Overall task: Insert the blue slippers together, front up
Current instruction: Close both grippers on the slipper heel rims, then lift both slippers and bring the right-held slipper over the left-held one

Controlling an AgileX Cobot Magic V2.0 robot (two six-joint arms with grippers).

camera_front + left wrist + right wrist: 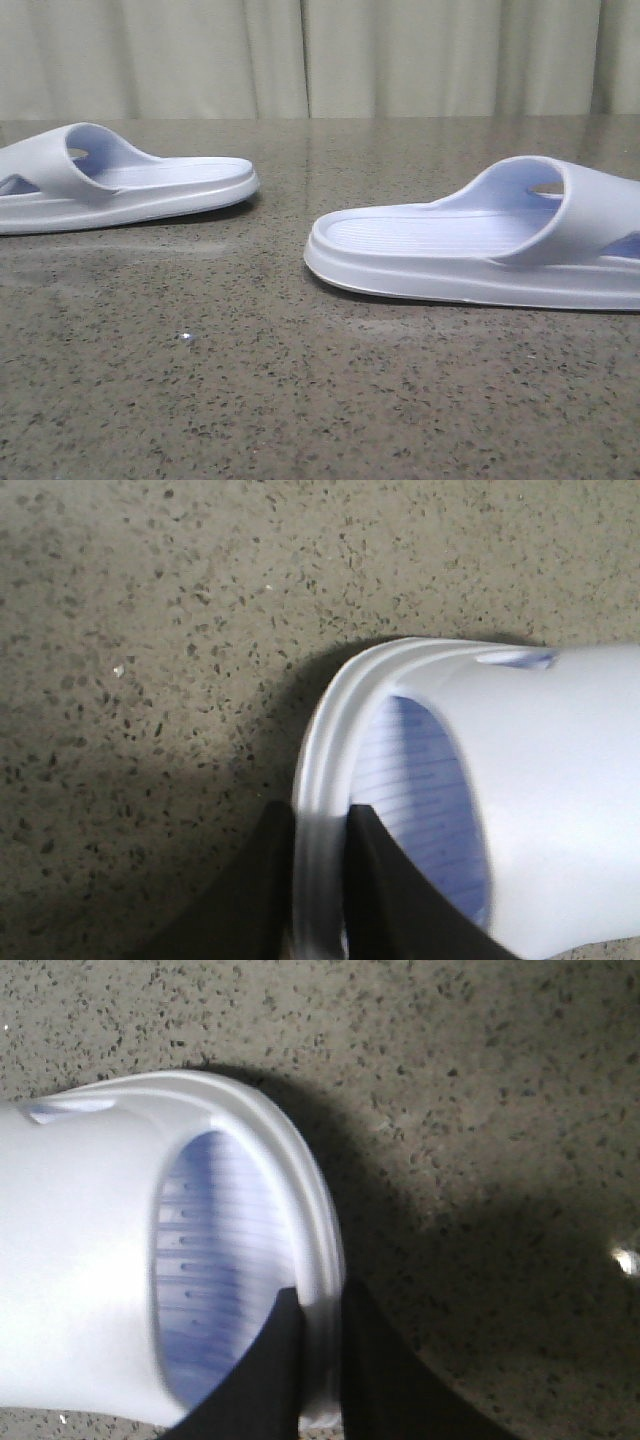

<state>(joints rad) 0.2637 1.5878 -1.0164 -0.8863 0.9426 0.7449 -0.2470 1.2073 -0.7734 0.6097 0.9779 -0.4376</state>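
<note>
**Both slippers gripped at the rim**

We see the left slipper (120,180) and right slipper (480,245) flat on the speckled table (300,400), well apart, heels facing inward; left gripper (318,880) pinches its slipper's rim; right gripper (320,1360) likewise

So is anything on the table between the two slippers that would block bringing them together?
Nothing visible. In the front view only bare table lies between the left slipper and the right slipper.
</note>
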